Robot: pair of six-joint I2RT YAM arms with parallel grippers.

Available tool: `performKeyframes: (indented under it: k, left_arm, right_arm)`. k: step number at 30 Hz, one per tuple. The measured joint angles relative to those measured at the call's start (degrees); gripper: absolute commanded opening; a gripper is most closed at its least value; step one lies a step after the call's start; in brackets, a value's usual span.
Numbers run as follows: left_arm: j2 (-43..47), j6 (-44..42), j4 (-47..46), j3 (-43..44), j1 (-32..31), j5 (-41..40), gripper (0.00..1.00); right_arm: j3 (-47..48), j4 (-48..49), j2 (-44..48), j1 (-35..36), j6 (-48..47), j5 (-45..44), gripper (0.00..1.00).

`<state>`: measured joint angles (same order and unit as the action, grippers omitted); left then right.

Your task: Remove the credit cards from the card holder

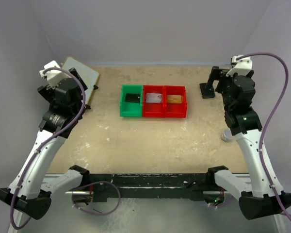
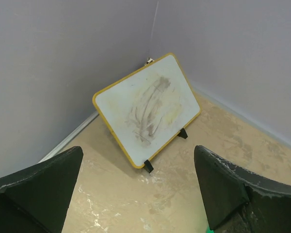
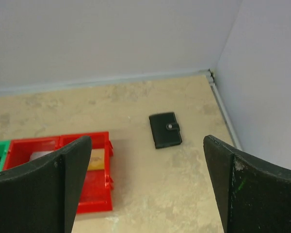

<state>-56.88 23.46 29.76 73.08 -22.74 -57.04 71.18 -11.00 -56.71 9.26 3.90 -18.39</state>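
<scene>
1. The card holder (image 3: 166,129) is lying flat on the table (image 3: 184,194). It is folded shut, with its small tab snapped across the front (black outside facing up).
2. It is sitting near the far right corner, between the row of bins and the right wall, touching neither.
3. The right gripper (image 3: 145,191) is hovering over the table on the near side of the holder. Its jaws are spread wide and nothing is between them. In the right wrist view, the holder is showing in the gap between the fingers, farther off.
4. The left gripper (image 2: 136,194) is hanging over the far left corner, its jaws likewise parted and empty. It is facing a yellow-rimmed whiteboard (image 2: 148,109) that is leaning back on small black feet.
5. Three bins are standing side by side at the far middle of the table: a green bin (image 1: 131,113), a middle red bin (image 1: 153,114) and a right red bin (image 1: 175,114).
6. The green bin is holding a dark flat item (image 1: 132,97), possibly a card, though it is too small to tell.
</scene>
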Motion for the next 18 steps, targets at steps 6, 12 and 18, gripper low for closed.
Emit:
performKeyframes:
  k: [6, 12, 18]
  left_arm:
    - [-1.09, 0.79, -1.6, -3.23, 4.76, 6.03, 0.96]
    - [-5.86, 2.56, -0.81, -3.23, 9.18, 15.78, 0.98]
    - [-12.28, 5.95, -1.97, -6.25, 12.28, 34.53, 0.99]
  right_arm:
    - [-7.15, -0.02, -1.51, -1.53, 3.02, 1.09, 1.0]
    - [-9.66, -0.2, -8.28, -6.4, 7.78, 4.55, 1.0]
    - [-8.98, 0.13, -17.64, -10.71, 12.02, 8.39, 1.0]
